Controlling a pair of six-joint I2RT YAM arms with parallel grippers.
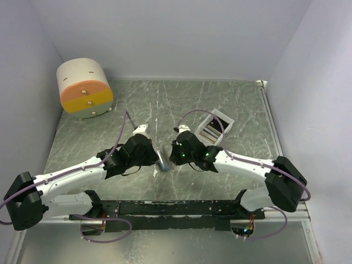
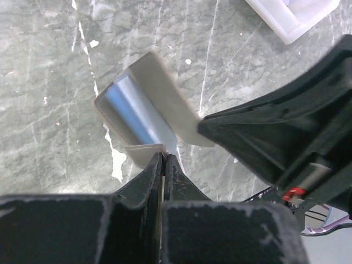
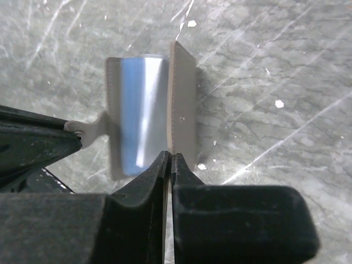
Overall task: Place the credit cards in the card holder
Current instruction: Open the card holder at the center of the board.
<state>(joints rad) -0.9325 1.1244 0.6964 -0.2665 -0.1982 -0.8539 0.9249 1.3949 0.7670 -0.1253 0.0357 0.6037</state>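
The card holder (image 1: 164, 161) stands open on its edge between my two grippers, taupe outside and light blue inside (image 3: 137, 110). My left gripper (image 2: 164, 156) is shut on the thin edge of one flap. The right gripper (image 3: 169, 155) is shut on the edge of the other taupe flap (image 3: 184, 99). In the left wrist view the blue lining (image 2: 129, 107) faces up, with the right gripper's black body (image 2: 275, 143) to the right. The credit cards (image 1: 211, 131) lie in the white slotted tray (image 1: 224, 117) behind the right arm.
A large round cream-and-orange drum (image 1: 85, 88) stands at the back left corner. A corner of the white tray (image 2: 291, 19) shows at the top right of the left wrist view. Walls close the table on the left, back and right.
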